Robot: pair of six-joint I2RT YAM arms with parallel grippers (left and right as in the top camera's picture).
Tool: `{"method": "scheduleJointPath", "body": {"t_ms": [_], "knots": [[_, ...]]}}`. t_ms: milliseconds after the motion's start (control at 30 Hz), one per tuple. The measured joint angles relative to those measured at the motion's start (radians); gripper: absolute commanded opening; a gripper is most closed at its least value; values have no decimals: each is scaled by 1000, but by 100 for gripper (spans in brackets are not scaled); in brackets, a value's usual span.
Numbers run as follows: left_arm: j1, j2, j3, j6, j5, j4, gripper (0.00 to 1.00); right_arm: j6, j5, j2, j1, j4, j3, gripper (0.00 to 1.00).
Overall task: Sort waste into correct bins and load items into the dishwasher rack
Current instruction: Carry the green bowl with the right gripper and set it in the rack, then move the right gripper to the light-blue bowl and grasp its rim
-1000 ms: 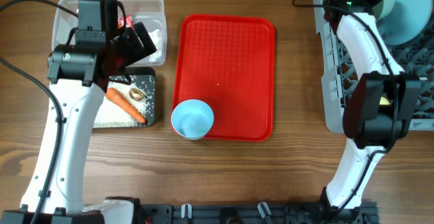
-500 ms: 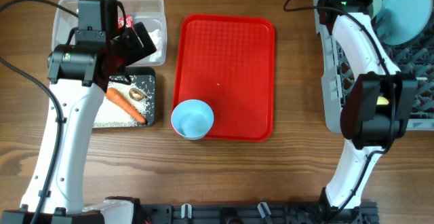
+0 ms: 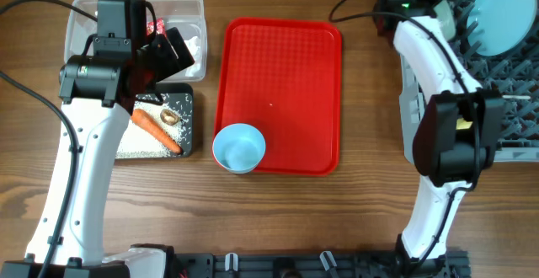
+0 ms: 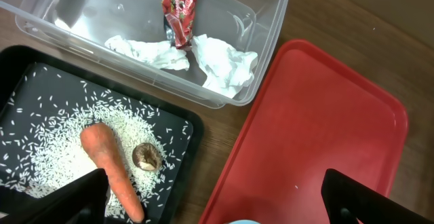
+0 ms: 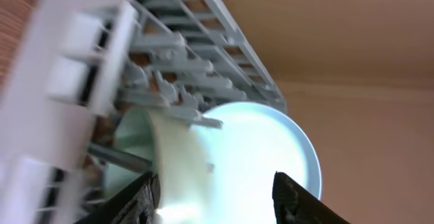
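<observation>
Nearest us, the blue bowl point(image 3: 238, 147) sits on the red tray's point(image 3: 286, 76) front edge. Our left arm reaches forward, its gripper point(image 4: 213, 191) spread wide and empty over the black tray point(image 4: 195, 130) holding the carrot point(image 4: 112, 170) and rice point(image 4: 47, 163), by the tub point(image 4: 271, 34). Farther off, our right arm stretches along the rack point(image 3: 408, 135). Its gripper point(image 5: 213, 200) is parted and empty before the mint bowl point(image 5: 173, 163) and plate point(image 5: 271, 149).

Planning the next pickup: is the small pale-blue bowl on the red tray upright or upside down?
Upright: the small round pale-blue bowl on the flat red tray shows its open, empty inside from overhead.
</observation>
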Motion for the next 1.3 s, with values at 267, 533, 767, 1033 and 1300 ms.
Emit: {"method": "scheduleJointPath", "body": {"t_ms": [267, 533, 767, 1033, 1300], "knots": [[0, 0, 0, 0, 0, 0, 100, 53, -8, 0, 41, 16, 0, 71], [0, 0, 0, 0, 0, 0, 100, 205, -68, -21, 66, 60, 0, 84], [0, 0, 0, 0, 0, 0, 100, 559, -451, -222, 89, -166, 0, 93], [0, 0, 0, 0, 0, 0, 100, 850, -1230, -276, 107, -550, -4, 90], [0, 0, 0, 0, 0, 0, 100, 1071, -1428, -216, 286, -513, -290, 83]]}}
